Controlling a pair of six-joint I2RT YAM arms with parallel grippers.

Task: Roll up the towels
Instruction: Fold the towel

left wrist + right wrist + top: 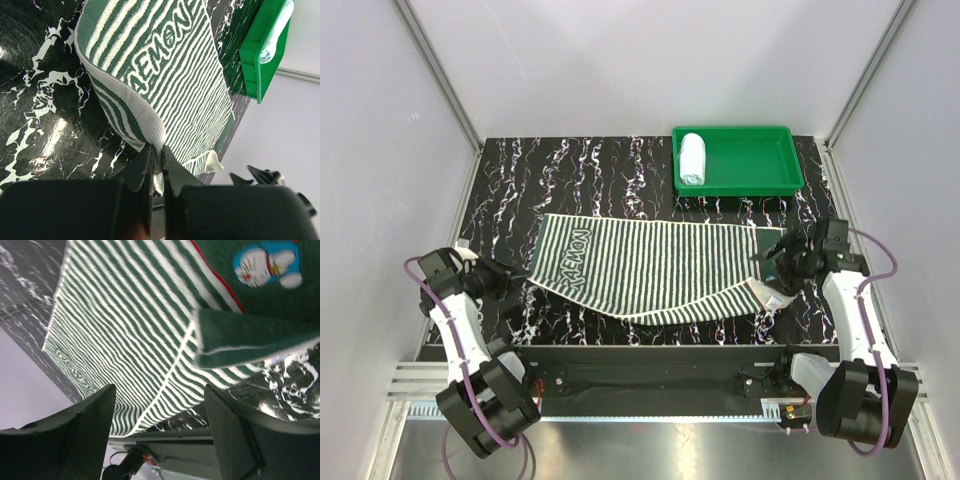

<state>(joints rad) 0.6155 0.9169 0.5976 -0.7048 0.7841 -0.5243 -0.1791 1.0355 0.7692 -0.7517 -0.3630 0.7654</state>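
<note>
Black marbled surface (pixel 580 170) between white walls carries the striped towel (pixel 650 265), spread flat in the middle with its long edges running left to right. Your left gripper (pixel 156 150) is pinched tight on the towel's near left corner, which is raised off the surface. Your right gripper (pixel 158 392) stands wide with nothing between its fingers, just beside the near right corner, which is folded over on itself. The white towel (pixel 692 158) lies rolled in the green tray (pixel 735 130). To roll well, you likely need both near corners held level. Take the right one, flatten that flap, then turn the edge over evenly so the roll doesn't cone.
</note>
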